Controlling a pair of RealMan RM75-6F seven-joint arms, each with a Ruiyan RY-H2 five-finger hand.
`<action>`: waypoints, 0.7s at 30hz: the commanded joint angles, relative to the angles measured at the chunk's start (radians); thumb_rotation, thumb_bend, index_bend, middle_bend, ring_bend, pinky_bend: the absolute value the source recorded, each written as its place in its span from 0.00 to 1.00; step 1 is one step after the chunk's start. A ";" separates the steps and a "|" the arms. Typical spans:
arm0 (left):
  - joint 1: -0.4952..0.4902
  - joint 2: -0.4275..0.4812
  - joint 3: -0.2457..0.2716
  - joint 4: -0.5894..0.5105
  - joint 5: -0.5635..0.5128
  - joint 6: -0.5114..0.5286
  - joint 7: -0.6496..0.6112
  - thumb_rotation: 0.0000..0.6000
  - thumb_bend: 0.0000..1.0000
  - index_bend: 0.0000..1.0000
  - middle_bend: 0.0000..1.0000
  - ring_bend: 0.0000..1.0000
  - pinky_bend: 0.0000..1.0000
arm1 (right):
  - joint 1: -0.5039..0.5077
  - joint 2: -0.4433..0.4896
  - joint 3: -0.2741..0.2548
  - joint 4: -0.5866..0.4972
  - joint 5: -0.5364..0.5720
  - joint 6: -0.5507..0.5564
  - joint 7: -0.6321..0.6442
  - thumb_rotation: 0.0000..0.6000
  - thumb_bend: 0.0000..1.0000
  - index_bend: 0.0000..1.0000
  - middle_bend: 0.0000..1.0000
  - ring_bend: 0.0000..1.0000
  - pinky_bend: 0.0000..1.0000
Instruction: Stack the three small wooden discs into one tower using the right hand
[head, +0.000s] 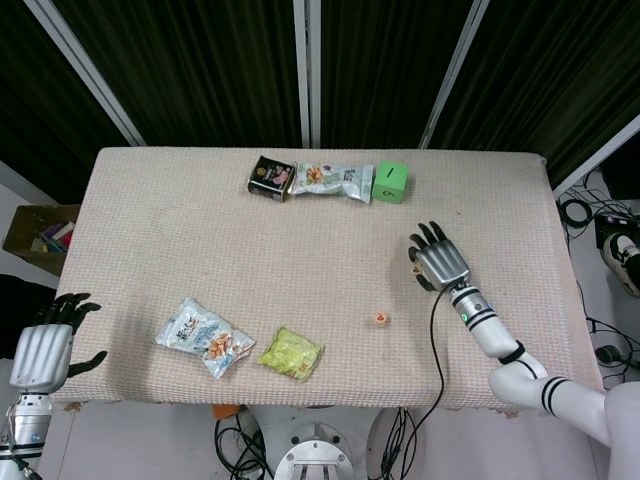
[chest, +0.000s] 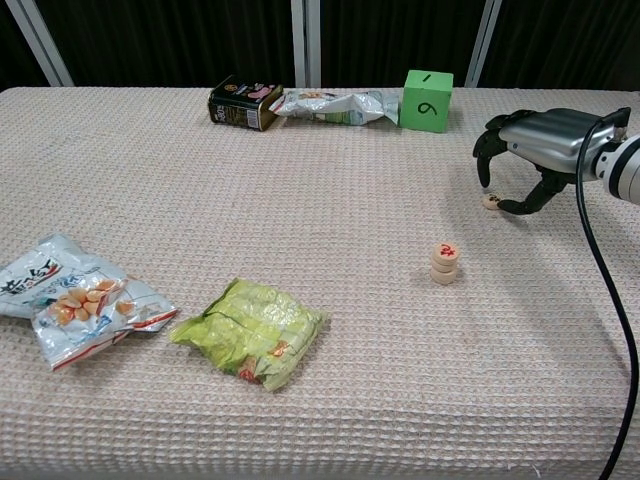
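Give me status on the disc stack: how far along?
Done: two discs already stand as a short stack mid-table. In hand: the right hand is arched over the third disc, fingers around it; the disc looks to be on the cloth, not yet lifted. Left: grip it, carry it to the stack, set it on top. The left hand is idle at the table's corner.
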 joint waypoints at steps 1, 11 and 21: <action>0.000 0.001 0.000 0.000 0.000 0.000 0.000 1.00 0.10 0.30 0.20 0.14 0.22 | 0.001 -0.007 -0.005 0.012 -0.001 -0.002 0.010 1.00 0.30 0.43 0.20 0.00 0.00; 0.002 0.002 0.001 -0.002 0.000 0.002 0.001 1.00 0.10 0.30 0.20 0.14 0.22 | 0.007 -0.026 -0.010 0.052 -0.014 0.002 0.051 1.00 0.32 0.48 0.23 0.00 0.00; 0.003 0.004 0.001 -0.002 0.001 0.004 0.001 1.00 0.10 0.30 0.20 0.14 0.22 | -0.012 0.028 -0.021 -0.020 -0.059 0.068 0.086 1.00 0.37 0.54 0.25 0.00 0.00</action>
